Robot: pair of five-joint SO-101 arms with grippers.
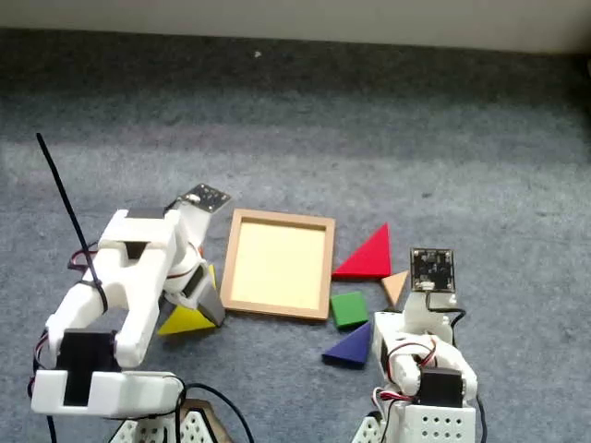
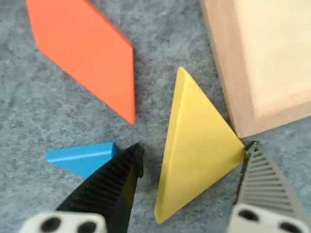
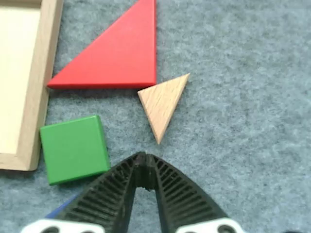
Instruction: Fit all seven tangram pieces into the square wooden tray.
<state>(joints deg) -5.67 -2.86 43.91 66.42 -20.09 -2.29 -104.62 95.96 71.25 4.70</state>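
Note:
The square wooden tray (image 1: 277, 303) lies empty in the middle of the grey carpet. My left gripper (image 2: 194, 150) is open and straddles a yellow triangle (image 2: 194, 141) by the tray's near left corner (image 2: 243, 116). Its grey finger (image 2: 262, 179) meets the triangle's tip, while the black finger (image 2: 116, 179) stands just off the other edge. An orange parallelogram (image 2: 87, 53) and a light blue triangle (image 2: 80, 156) lie beside it. My right gripper (image 3: 145, 165) is shut, empty, just short of a small wooden triangle (image 3: 163, 99). A red triangle (image 3: 121, 53) and a green square (image 3: 74, 148) lie nearby.
A dark blue triangle (image 1: 351, 346) rests on the carpet near the right arm's base (image 1: 425, 369). The left arm's white body (image 1: 120, 295) covers the pieces left of the tray in the high view. Open carpet stretches beyond the tray toward the back.

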